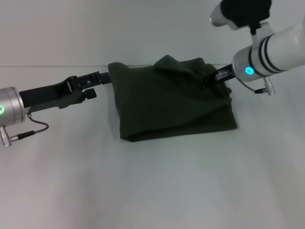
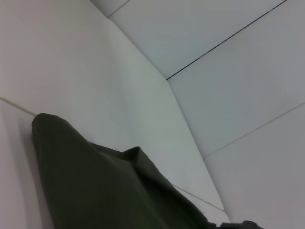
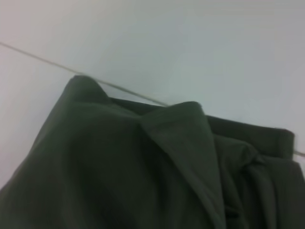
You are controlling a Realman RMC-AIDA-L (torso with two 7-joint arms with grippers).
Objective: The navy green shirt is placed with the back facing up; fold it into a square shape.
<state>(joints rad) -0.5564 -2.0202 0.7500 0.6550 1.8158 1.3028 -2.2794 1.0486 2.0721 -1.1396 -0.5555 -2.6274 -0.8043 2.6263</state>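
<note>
**benchwatcher:** Biggest thing first: the plain white bench [image 1: 152, 191] fills the head view, and the soft, matte, dark olive-green shirt [image 1: 174, 102] lies on its far half, about the middle. It's already folded into a rough, thick rectangle, near edge flat on the bench, far edge bunched into a raised peak with creases on its right side.

**foldfan:** Same here. The right wrist view shows that peak close up, a flap of fabric standing above the rest. No lettering shows in any view.

**benchwatcher:** Arms next. The left one reaches in low from the left, and its black left gripper [image 1: 106, 76] is at the shirt's far-left corner, fingers open at the fabric edge there.

**foldfan:** The white right arm comes down from the upper right. The right gripper [image 1: 217, 75] is at the far-right corner, tip buried in the creased cloth. I honestly can't tell whether those fingers are pinching or spread.

**benchwatcher:** Smallest bit: a dark cable [image 1: 35, 130] loops under the left arm.
</note>
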